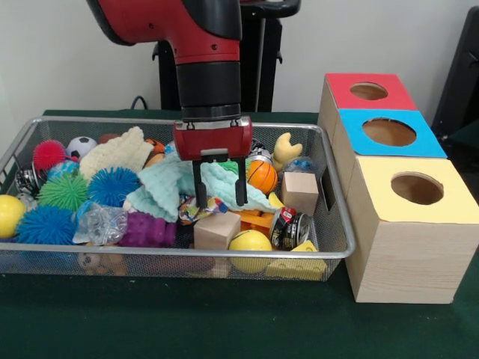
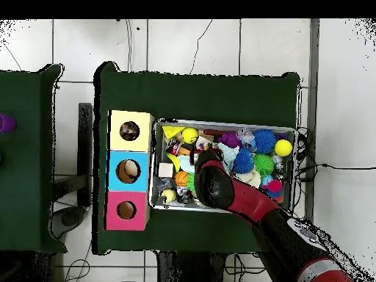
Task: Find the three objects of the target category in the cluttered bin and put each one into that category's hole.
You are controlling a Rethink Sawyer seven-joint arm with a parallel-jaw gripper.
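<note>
At the left end of the wire bin [image 1: 15, 149] in your front view, you have a yellow ball [image 1: 9, 215] against the mesh, with a pink spiky ball [image 1: 49, 153] and a small soccer ball [image 1: 81, 146] farther back. Next come a green spiky ball [image 1: 63, 191] and two blue spiky balls [image 1: 111, 185], then a crumpled clear wrapper [image 1: 101, 222] beside a purple knobbly piece [image 1: 147, 230]. A cream knitted cloth [image 1: 116, 153] lies behind them. Toward the middle you see a mint-green cloth [image 1: 168, 187], and the gripper [image 1: 220, 200] hangs at a tilt over it; its two dark fingers [image 1: 200, 193] stand a moderate way apart with nothing between them, their tips down among the clutter just behind a wooden block [image 1: 217, 230]. Whether the tips touch the cloth you cannot tell. Just right of the gripper sits a small basketball [image 1: 262, 176], and in front of it a yellow ball [image 1: 250, 243] rests at the near rim beside a tin can [image 1: 290, 228] lying on its side. A second wooden cube [image 1: 300, 191] stands behind the can, with a cream bone-shaped toy [image 1: 287, 149] near the far rim. Right of the bin you have three boxes in a row, touching one another: the yellow-topped box [image 1: 408, 224] nearest, the blue-topped box [image 1: 389, 134] in the middle, the red-topped box [image 1: 367, 93] farthest, each with a round hole in its top. In the overhead view the arm [image 2: 250, 202] covers the bin's [image 2: 220, 123] middle.
</note>
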